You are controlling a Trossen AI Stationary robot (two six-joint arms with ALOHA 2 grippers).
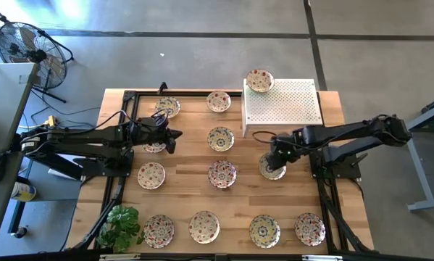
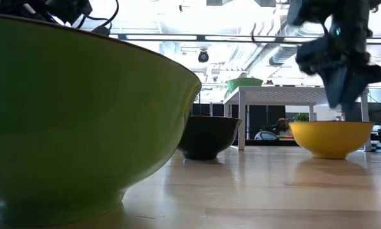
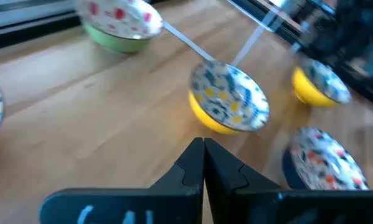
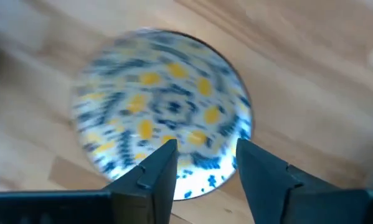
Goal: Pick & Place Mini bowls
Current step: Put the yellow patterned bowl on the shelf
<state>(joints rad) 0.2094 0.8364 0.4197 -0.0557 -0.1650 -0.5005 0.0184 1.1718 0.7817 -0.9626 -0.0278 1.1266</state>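
The right gripper [image 4: 202, 163] hangs just over a blue-and-yellow mini bowl [image 4: 164, 109] with its fingers apart; the bowl looks blurry, so whether they touch its rim is hard to tell. The bowl sits on the wooden table [image 1: 184, 192] near the white stand [image 1: 293, 109], among other mini bowls. The left gripper [image 3: 203, 163] is closed, stretched over the table's left side.

Closed dark left gripper [image 3: 203, 163] above wooden tabletop [image 3: 99, 112]; yellow-bottomed blue-patterned ceramic mini bowl [image 3: 228, 99] ahead (four more around, blurred).
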